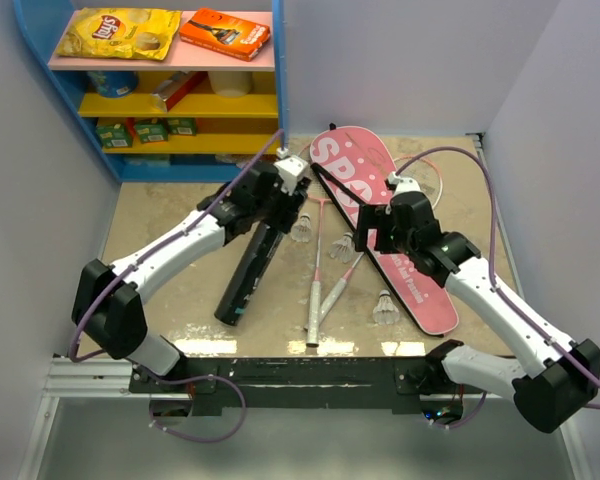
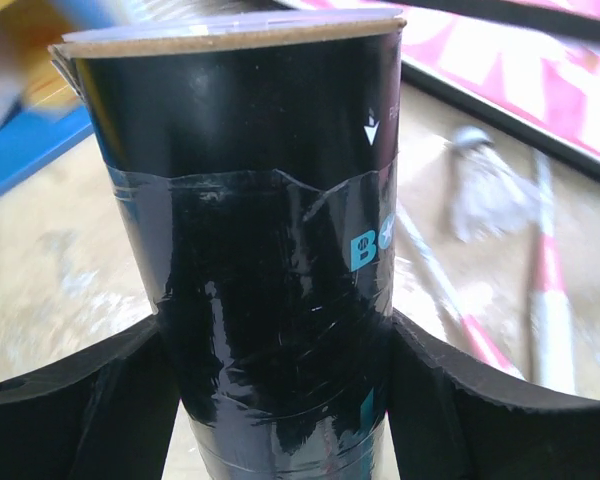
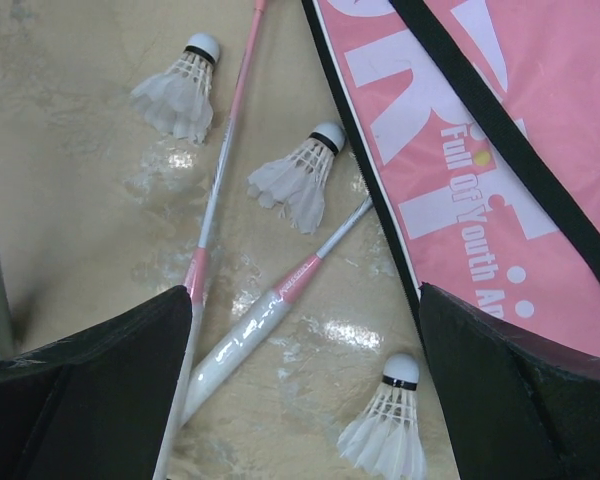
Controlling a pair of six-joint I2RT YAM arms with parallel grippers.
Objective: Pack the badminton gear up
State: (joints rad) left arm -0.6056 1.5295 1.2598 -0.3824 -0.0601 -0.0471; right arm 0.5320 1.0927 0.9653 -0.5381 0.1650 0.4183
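A long black tube point(image 1: 248, 272) is held slanted over the table, left of centre. My left gripper point(image 1: 283, 195) is shut on its far, capped end; in the left wrist view both fingers press the tube point(image 2: 260, 200). Two pink-and-white rackets point(image 1: 317, 260) point(image 1: 342, 280) lie crossed in the middle, their heads partly hidden. Three white shuttlecocks point(image 1: 302, 230) point(image 1: 342, 244) point(image 1: 384, 306) sit around them. The pink "SPORT" bag point(image 1: 420, 285) lies flat to the right. My right gripper point(image 3: 305, 390) hangs open and empty over a racket handle point(image 3: 270, 310) and a shuttlecock point(image 3: 390, 425).
A blue shelf unit point(image 1: 277, 90) stands at the back left with a yellow chips packet point(image 1: 118, 32), an orange box point(image 1: 225, 32) and other snacks. Walls close in on both sides. The bag's black strap point(image 3: 500, 120) runs along its top.
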